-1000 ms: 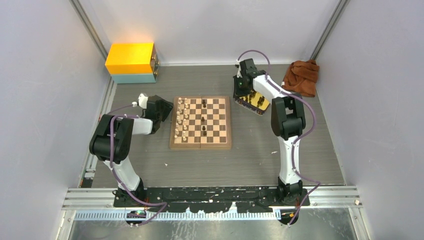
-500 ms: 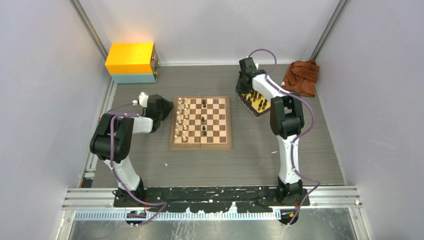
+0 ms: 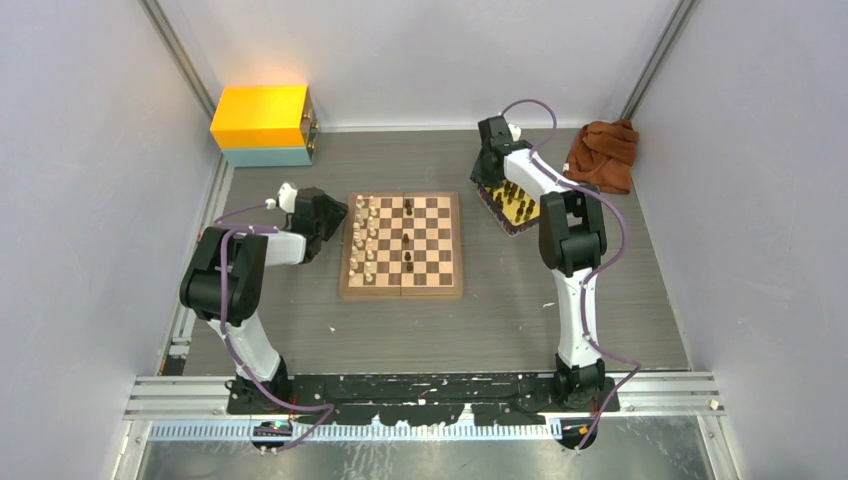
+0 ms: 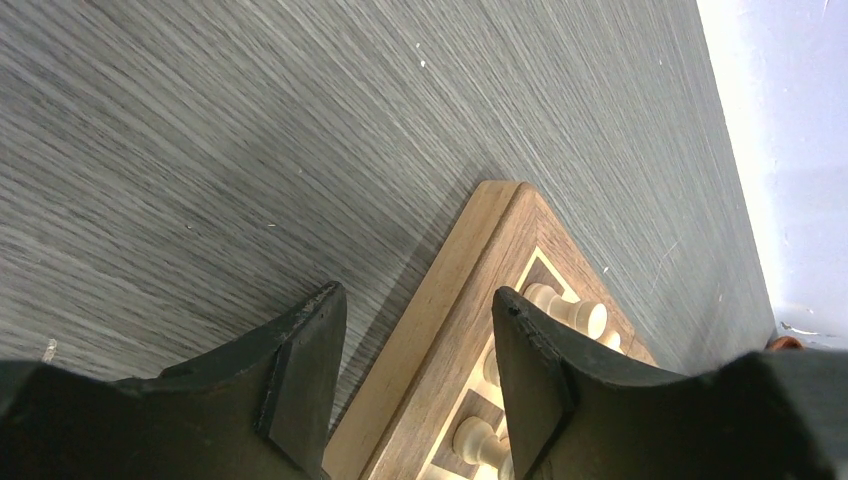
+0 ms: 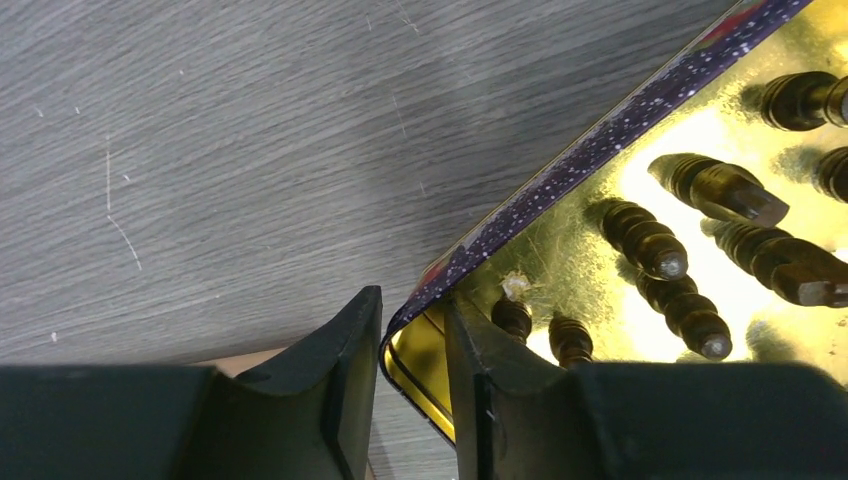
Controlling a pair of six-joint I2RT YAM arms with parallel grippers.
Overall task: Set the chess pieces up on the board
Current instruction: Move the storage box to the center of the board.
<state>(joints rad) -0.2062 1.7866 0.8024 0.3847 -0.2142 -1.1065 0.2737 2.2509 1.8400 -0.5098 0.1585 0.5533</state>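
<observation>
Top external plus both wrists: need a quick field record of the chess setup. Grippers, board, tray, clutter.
left gripper: open, empty, over the left border of the board
right gripper: opening at the corner rim of the yellow tray, one finger inside, one outside
board contents: cream pieces in the two left files; a few dark pieces mid-board
tray contents: dark chessmen
tray position: right of board, apart from it
clutter: yellow-and-teal box far left; brown cloth far right

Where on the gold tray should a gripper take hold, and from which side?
The tray by its thin raised rim at a corner, from above, one finger inside and one outside: it is too wide to span and dark pieces cover its floor. The right gripper straddles it so.
</observation>
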